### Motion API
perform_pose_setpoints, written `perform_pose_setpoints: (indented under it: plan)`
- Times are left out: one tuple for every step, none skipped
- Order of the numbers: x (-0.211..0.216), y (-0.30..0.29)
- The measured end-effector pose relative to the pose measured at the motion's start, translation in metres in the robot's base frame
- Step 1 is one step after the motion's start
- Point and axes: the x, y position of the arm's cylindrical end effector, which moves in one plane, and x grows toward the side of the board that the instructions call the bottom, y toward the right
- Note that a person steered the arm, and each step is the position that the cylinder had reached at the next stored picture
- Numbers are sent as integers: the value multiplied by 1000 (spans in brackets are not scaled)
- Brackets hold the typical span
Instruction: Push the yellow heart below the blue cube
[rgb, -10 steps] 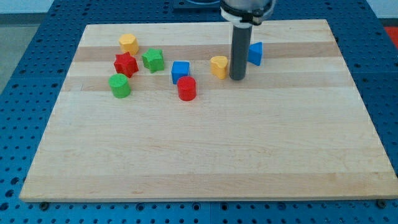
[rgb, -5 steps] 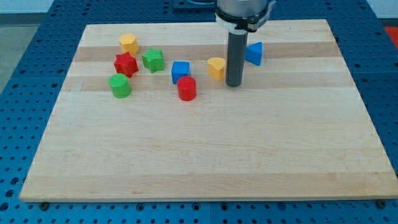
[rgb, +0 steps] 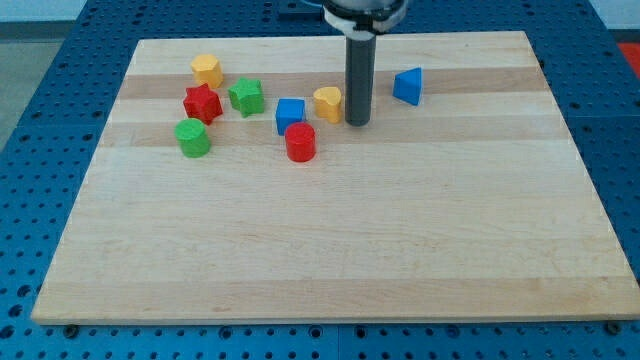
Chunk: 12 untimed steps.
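Observation:
The yellow heart (rgb: 327, 103) lies on the wooden board, just right of the blue cube (rgb: 290, 114) and slightly higher in the view. My tip (rgb: 358, 122) stands right against the heart's right side. A red cylinder (rgb: 300, 142) sits directly below the blue cube, touching it or nearly so.
A blue triangular block (rgb: 407, 86) lies to the right of my rod. At the view's left are a yellow block (rgb: 207, 70), a red star (rgb: 201, 102), a green star (rgb: 246, 96) and a green cylinder (rgb: 192, 138). The board's top edge (rgb: 330, 38) is close behind.
My tip has slid left and slightly up the view, pushing the yellow heart left toward the blue cube. The blue triangular block is now uncovered. Other blocks have not moved.

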Motion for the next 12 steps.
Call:
perform_pose_setpoints:
  plan:
    - [3, -2]
    - [-16, -2]
    - [-32, -8]
    - [-30, -11]
    - [7, -8]
    - [12, -8]
    - [-9, -9]
    - [-24, -19]
    - [-25, -22]
    - [-15, -22]
    - [-11, -22]
    - [-14, -33]
